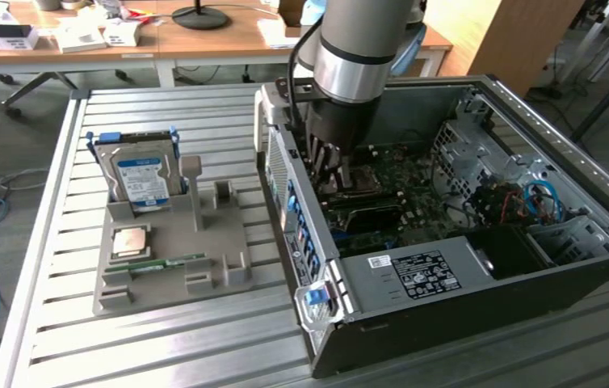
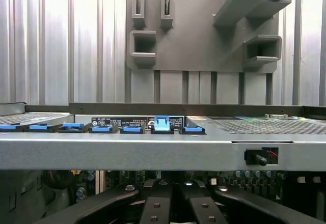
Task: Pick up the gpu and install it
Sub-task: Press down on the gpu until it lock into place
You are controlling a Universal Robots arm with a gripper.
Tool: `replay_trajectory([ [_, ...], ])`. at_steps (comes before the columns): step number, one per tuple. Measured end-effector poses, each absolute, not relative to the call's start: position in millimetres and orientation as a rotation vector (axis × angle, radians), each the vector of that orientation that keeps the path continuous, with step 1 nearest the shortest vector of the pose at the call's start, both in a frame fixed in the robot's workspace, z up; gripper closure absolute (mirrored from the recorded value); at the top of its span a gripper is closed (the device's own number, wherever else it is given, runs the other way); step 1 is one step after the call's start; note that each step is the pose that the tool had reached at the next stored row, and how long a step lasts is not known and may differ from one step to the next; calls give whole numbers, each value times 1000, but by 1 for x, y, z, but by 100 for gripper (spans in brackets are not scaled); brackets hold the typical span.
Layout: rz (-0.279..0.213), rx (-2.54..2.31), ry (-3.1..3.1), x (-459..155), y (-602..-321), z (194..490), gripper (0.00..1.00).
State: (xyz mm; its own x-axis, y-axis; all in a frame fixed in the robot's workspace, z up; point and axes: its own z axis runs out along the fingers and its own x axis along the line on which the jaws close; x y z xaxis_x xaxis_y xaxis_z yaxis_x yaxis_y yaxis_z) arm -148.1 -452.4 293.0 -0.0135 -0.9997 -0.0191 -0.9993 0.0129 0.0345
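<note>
Robot arm reaching into an open computer case (image 1: 563, 267).
We see the gripper (image 2: 170, 206) low over the motherboard (image 1: 391, 190), its fingers (image 2: 155, 208) pressed together; any card between them is hidden.

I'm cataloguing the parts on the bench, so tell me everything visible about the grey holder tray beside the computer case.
The grey holder tray is a matte, plastic-looking moulded block with raised posts and slots, lying flat on the slatted metal table, at the exterior view's left of the open computer case. A blue-labelled hard drive stands upright in its far slot, a small square chip lies in a recess, and a narrow green memory stick lies nearby. Several slots are vacant.
</note>
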Motion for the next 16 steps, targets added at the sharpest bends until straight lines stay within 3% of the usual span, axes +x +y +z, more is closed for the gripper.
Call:
replay_trajectory([
  [16,-59,2199,-2228,-150,-452,293,89],
])
